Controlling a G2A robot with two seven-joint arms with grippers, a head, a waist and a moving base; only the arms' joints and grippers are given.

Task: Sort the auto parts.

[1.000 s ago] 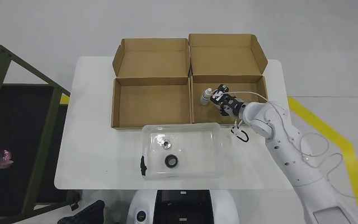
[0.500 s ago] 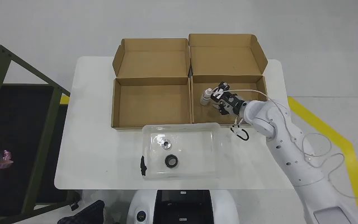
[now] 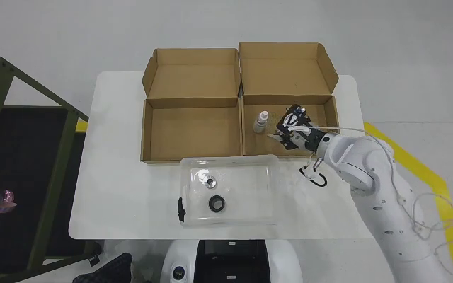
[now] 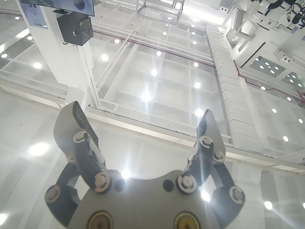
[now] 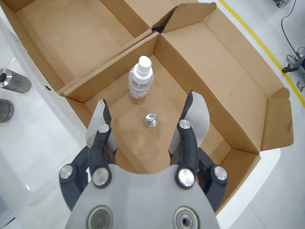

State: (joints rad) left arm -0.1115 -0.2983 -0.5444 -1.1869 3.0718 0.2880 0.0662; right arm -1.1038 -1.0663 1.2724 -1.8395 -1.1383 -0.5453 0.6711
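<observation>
My right gripper (image 5: 148, 100) hangs over the right cardboard box (image 5: 214, 55), just inside its near wall. The fingers are spread wide and hold nothing. Directly under them, on the box floor, lies a small round metal part (image 5: 151, 119). A little beyond it stands a white spray bottle (image 5: 141, 77), upright and near the wall shared with the left cardboard box (image 3: 191, 134). That left box has nothing in it.

My left gripper (image 4: 140, 109) points up at the ceiling, also wide open and empty.

In the clear plastic bin (image 3: 230, 160) in front of the boxes I see two metal cylinders — one (image 3: 210, 180) nearer the boxes and a darker one (image 3: 216, 204) closer to me.

I judge the sorting to be about half done: two things are in the right box, and two cylinders wait in the bin — probably for the empty left box.
</observation>
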